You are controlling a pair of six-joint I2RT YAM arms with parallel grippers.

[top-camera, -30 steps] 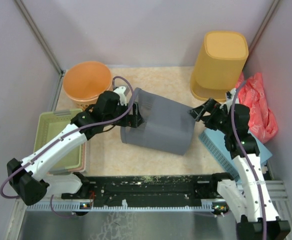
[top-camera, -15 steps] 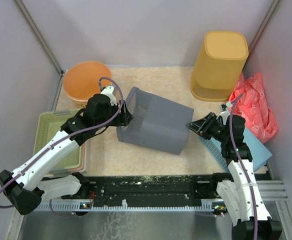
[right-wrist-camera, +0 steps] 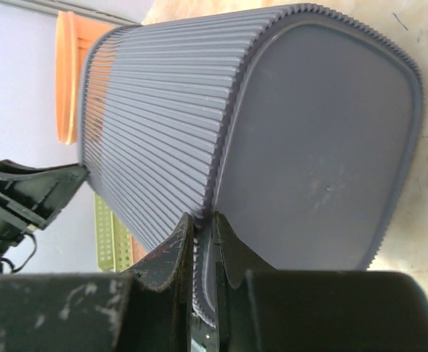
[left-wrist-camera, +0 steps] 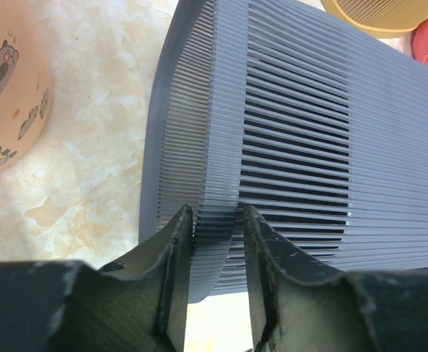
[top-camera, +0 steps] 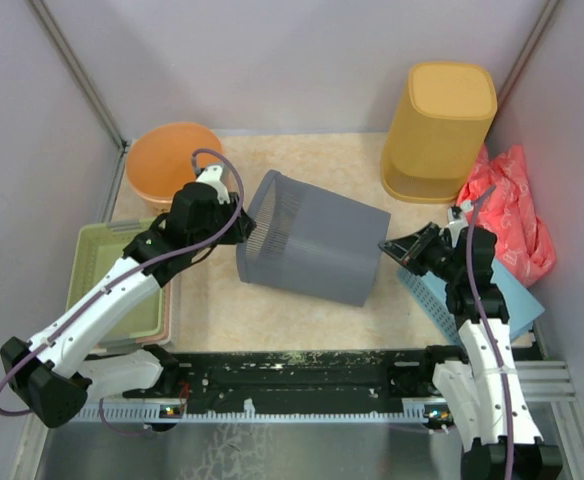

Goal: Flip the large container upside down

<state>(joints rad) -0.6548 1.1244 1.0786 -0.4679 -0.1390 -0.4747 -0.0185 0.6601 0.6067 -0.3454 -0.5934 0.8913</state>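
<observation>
Gray ribbed bin [top-camera: 312, 250] lies on its side in the middle of the table [top-camera: 222, 300], with its mouth toward the orange bowl [top-camera: 170, 160] and its base to the right. Left gripper [left-wrist-camera: 215, 220] pinches the mouth rim — the wall sits between its fingers. Right gripper [right-wrist-camera: 201, 224] is nearly closed, clamped on the ridged base edge. Yellow bin [top-camera: 440, 120] stands back right — apart.

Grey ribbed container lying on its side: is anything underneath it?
Only the beige tabletop shows around the grey container; nothing pokes out from beneath it. The patch directly under it is covered by its own body, so that cannot be checked.
</observation>
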